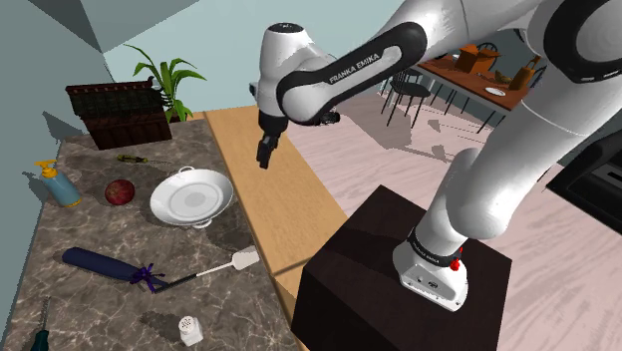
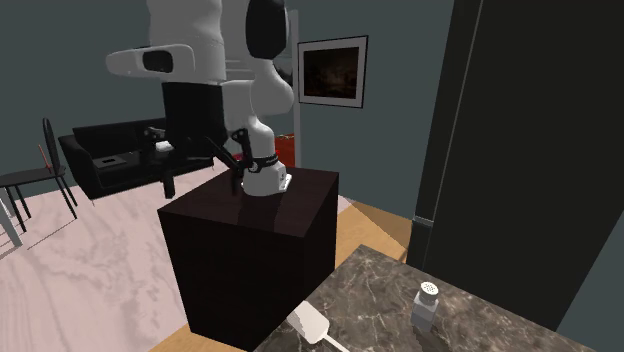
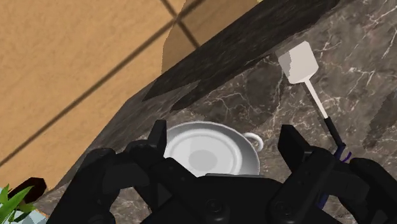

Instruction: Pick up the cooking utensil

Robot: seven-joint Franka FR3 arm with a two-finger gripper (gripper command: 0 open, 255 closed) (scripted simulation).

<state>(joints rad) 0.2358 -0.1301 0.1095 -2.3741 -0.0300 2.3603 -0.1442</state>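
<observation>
The gripper (image 1: 265, 152) is being held in the air, its two black fingers (image 3: 158, 137) standing well apart, and nothing is being clasped between them. In the shoulder view it is being seen against the tan floor (image 1: 269, 214), at two o'clock from the white two-handled dish (image 1: 191, 196) on the dark marble counter (image 1: 100, 309).

The spatula (image 1: 227, 266), the utensil wanted, is lying flat on that counter at five o'clock from the dish and apart from it. Its white blade is at the three o'clock end. Its thin dark handle is running off toward nine o'clock and ending just beside a dark blue roll (image 1: 100, 264). A white shaker (image 1: 189, 329) is standing at seven o'clock from the spatula.

In the wrist view the dish is being framed between the parted fingers, and the spatula (image 3: 299, 63) is lying untouched beyond one of them. In the second exterior view the blade (image 2: 310, 322) is being shown at the counter's edge, with the shaker at three o'clock from it.
</observation>
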